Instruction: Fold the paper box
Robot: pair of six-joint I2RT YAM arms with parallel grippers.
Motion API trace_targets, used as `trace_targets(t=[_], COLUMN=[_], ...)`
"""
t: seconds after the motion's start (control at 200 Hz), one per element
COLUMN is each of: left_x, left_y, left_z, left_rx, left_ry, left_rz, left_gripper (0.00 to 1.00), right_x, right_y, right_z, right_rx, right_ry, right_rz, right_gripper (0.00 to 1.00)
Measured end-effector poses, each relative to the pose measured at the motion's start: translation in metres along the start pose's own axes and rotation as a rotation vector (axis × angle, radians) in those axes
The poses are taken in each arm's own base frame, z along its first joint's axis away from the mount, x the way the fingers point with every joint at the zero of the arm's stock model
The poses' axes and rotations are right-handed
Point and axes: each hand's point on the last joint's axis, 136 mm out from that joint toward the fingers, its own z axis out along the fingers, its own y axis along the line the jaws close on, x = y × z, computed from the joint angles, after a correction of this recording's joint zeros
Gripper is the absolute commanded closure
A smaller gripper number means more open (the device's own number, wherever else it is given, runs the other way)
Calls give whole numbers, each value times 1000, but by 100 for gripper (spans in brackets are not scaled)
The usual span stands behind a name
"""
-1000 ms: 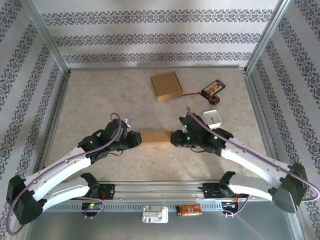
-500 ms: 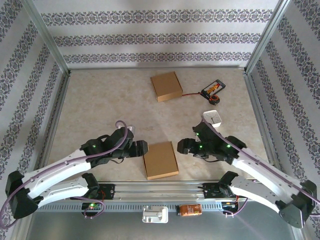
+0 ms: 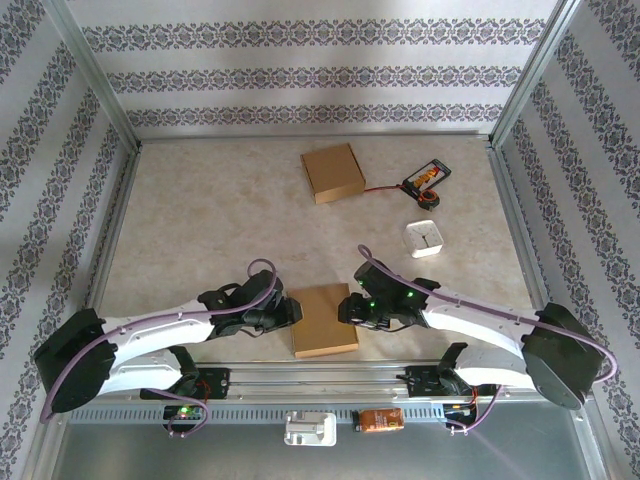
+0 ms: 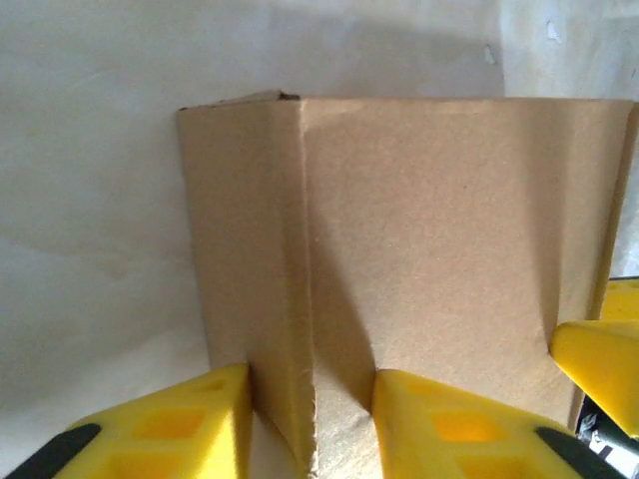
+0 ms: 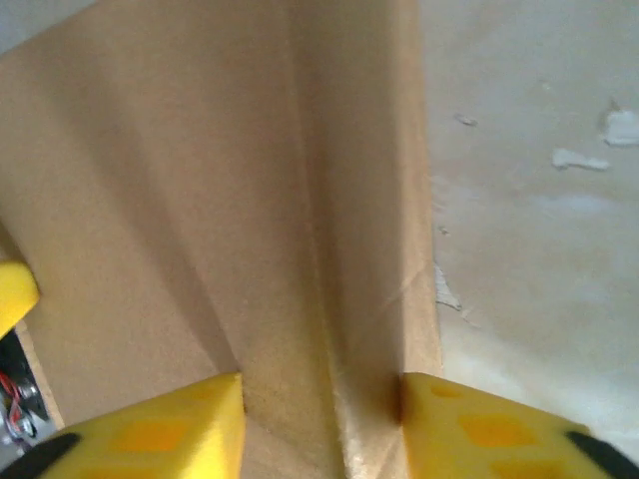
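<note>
Position: paper box point(image 3: 323, 322) lies flat on the surface point(image 3: 190, 220), close to the near edge, between my two arms. Plain brown card on every face I can see.

Top camera: left gripper point(image 3: 291, 312) sits at the box's left edge and right gripper point(image 3: 346, 308) at its right edge. Both are low over the surface, facing each other across the box.

Left wrist camera: left side flap point(image 4: 275, 259) stands up from the flat panel between the yellow fingers point(image 4: 160, 424). The outer finger touches the flap. A shadowed strip lies between the flap and the inner finger, so I cannot tell whether it is pinched or only straddled.

Right wrist camera: right side flap point(image 5: 349, 230) is raised and sits between the fingers point(image 5: 150, 429). Both are still closing on the card, so this gripper is not yet grasping the flap.

Elsewhere: second cardboard box point(image 3: 333, 172) sits closed at the far side, well apart. A black device point(image 3: 425, 180) with orange parts and a red lead lies just right of it, with a white square item point(image 3: 424, 238) near that. On the near rail are a white block point(image 3: 309, 430) and an orange pack point(image 3: 380, 420); the marking on the pack is too small to read.
</note>
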Motion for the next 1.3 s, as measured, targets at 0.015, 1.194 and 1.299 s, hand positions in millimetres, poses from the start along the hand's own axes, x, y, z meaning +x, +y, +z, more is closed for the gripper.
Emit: trace_targets(t=[0.015,1.194,1.299], left_x=[-1,-390,-383], left_y=[0,90,92], left_z=[0,-13,-9], left_rx=[0,-29,-40], left_ry=[-5,-649,-609], left_rz=[-4,-125,-113], left_gripper=[70,33,27], right_x=[0,-361,-357], right_y=[0,162,168], right_z=[0,105,100], right_rx=[2,40,48], right_ry=[-4,-474,-459], right_rz=[4,-19,-54], right_gripper=[63,37,23])
